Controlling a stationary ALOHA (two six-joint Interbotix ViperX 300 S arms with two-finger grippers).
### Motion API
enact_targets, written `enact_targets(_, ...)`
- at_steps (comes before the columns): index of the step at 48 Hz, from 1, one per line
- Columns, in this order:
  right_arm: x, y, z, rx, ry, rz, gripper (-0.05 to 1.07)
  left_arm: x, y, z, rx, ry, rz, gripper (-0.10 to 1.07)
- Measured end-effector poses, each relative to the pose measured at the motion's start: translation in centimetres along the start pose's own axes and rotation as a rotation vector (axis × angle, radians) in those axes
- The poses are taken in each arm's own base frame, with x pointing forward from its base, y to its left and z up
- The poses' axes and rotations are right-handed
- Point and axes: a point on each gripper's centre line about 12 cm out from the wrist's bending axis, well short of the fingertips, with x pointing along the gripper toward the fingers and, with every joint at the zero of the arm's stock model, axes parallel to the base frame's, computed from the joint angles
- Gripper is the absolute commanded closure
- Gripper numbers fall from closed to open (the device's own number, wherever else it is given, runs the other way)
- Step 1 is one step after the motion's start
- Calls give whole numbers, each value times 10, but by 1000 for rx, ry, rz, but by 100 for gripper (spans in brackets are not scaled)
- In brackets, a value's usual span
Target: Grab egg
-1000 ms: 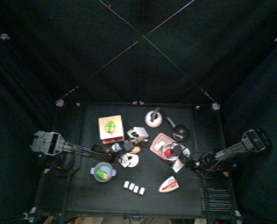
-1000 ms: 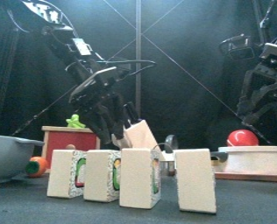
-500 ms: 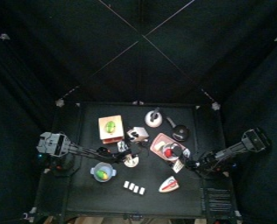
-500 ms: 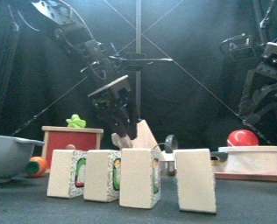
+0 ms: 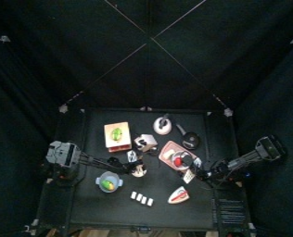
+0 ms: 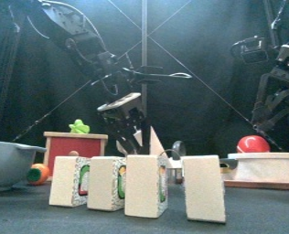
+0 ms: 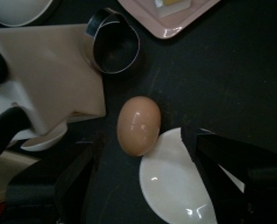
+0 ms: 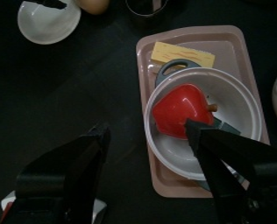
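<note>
The egg [image 7: 138, 125] is a smooth pale tan oval lying on the black table, next to a small white dish [image 7: 182, 177]. My left gripper [image 7: 159, 168] hangs over it, open, its two jaws standing wide on either side of the egg and not touching it. In the top view the left gripper [image 5: 125, 159] is left of the table's middle. In the front view the left gripper [image 6: 133, 135] points down behind the white blocks. One end of the egg [image 8: 94, 4] also peeks into the right wrist view. My right gripper [image 8: 152, 171] is open and holds nothing.
Under the right gripper a pink tray [image 8: 238, 48] carries a white bowl [image 8: 249, 122] with a red round thing [image 8: 182, 111]. A shiny metal cup [image 7: 111, 42] stands near the egg. The green-filled bowl [image 5: 108, 181], a red box [image 5: 116, 133] and white blocks [image 6: 144, 187] crowd the table.
The left arm has swung in toward the table's middle, bringing its gripper over the egg, and its jaws have spread a little wider. The right arm has not moved.
</note>
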Motion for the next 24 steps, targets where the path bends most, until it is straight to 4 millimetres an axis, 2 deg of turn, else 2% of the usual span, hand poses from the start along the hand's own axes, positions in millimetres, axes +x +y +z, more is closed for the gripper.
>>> enact_targets(24, 0, 1, 0, 0, -1, 2, 4, 15, -2, -5, 4, 31, 15, -3)
